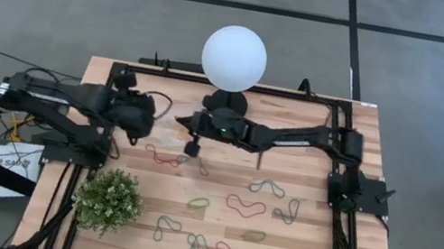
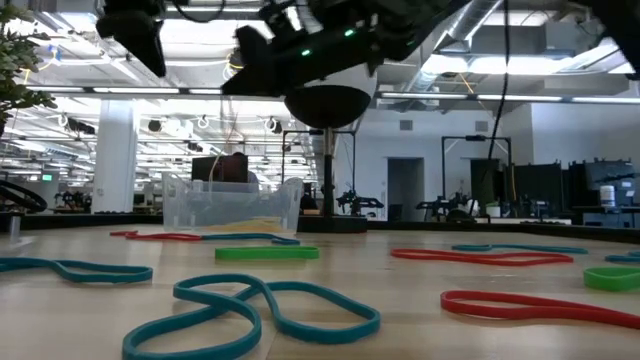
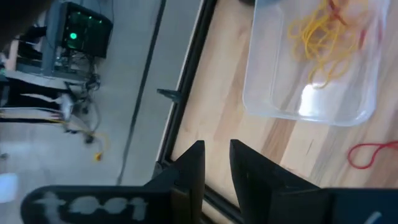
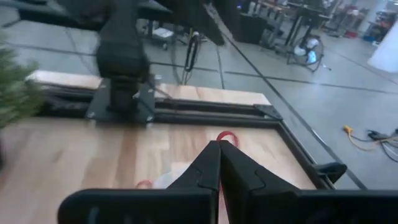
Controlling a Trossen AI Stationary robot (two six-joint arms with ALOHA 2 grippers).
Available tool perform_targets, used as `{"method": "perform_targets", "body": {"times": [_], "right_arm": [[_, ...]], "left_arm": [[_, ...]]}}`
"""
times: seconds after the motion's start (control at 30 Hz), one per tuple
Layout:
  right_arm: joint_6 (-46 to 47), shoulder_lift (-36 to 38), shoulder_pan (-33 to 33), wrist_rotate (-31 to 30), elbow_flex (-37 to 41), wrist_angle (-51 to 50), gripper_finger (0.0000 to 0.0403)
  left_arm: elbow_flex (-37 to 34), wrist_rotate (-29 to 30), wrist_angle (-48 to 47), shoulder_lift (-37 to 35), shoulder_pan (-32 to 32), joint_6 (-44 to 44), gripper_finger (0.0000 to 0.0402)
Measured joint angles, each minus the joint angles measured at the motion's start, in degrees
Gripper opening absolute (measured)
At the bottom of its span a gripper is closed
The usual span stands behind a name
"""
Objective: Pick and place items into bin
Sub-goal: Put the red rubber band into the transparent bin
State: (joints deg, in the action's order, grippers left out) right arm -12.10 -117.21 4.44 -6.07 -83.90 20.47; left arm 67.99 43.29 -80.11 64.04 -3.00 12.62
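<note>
The clear bin (image 3: 311, 65) sits on the table's left half near the lamp (image 1: 234, 58), holding yellow and red bands (image 3: 323, 31). More bands (image 1: 246, 207) lie scattered across the wood. The right gripper (image 4: 219, 163) hangs over the bin, closed and empty. The left gripper (image 3: 216, 163) hovers nearby, slightly open, holding nothing.

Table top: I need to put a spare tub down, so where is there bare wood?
Free: the far right corner of the table, behind the right arm, and the wood between the plant and the left arm. Crowded: the near middle and right, strewn with rubber bands, and around the lamp and bin.
</note>
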Motion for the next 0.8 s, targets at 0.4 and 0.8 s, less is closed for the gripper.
{"method": "perform_targets", "body": {"times": [0.4,0.8], "right_arm": [[2.0,-13.1,1.3,-4.4,-14.2,-11.0,0.0],[3.1,-13.8,1.3,-4.3,-15.5,-12.9,0.0017]], "left_arm": [[0.0,-1.2,1.0,-12.6,-0.3,7.6,0.0066],[0.0,-4.3,1.1,-12.6,-0.3,9.0,0.0066]]}}
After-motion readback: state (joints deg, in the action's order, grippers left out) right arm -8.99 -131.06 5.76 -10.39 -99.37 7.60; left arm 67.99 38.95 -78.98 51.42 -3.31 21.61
